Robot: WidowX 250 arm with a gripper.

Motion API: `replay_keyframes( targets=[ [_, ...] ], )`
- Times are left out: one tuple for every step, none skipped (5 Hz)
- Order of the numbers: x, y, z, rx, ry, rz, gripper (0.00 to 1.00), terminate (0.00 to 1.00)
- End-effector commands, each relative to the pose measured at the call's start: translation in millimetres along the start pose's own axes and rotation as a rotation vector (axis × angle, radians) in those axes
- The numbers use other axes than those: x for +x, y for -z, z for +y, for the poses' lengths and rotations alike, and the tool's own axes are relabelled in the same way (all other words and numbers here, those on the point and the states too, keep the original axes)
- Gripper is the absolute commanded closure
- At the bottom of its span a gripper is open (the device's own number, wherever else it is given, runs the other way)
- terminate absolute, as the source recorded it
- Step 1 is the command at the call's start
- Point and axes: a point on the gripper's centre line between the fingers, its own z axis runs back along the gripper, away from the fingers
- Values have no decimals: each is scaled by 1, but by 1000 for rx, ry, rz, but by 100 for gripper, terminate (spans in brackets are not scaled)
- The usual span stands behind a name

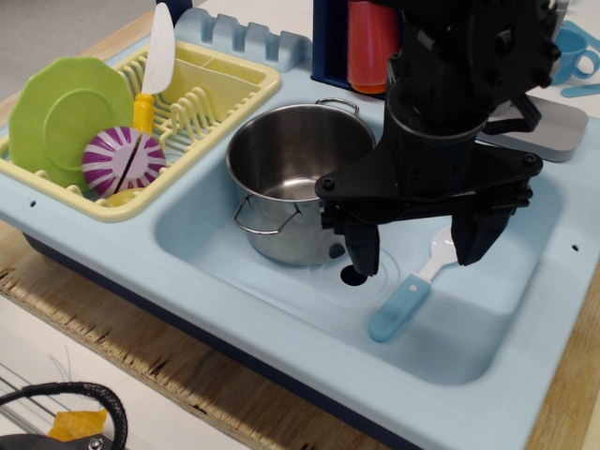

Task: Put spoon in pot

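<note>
The spoon [410, 290] is found lying flat on the floor of the light-blue sink basin [469, 347], its blue handle pointing near-left and its white bowl lying far-right, partly hidden behind the right finger of the gripper [419, 246]. The pot [298, 180] is observed standing upright in the far-left part of the same basin, just beside the gripper, and nothing is seen inside it. The jaws are noted as spread apart and released, with nothing held between them; the left finger reaches down close to the drain hole [353, 276], the right finger stands over the spoon's bowl end, and whether either finger touches the basin floor cannot be told. The spoon is judged not yet grasped, so the task is considered barely begun: pick-up, transfer over the rim and release into the pot all remain to be done. The fingers appear set across the neck of the spoon, which is judged a plausible pre-grasp alignment. To the far left, a yellow dish rack [225, 94] holding a green plate [66, 117], a purple striped object [123, 160] and a yellow-handled utensil [155, 66] is recorded as uninvolved
</note>
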Motion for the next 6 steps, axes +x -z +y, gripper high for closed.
replay_keyframes(
  targets=[
    [0,0,0,0,0,0,0,0],
    [0,10,-1,-2,-16,0,0,0],
    [-1,21,1,-5,-32,49,0,0],
    [-5,28,1,-12,-50,71,0,0],
    [-5,37,1,-4,-49,114,0,0],
    [-5,42,-2,-12,-38,131,0,0]
  ],
)
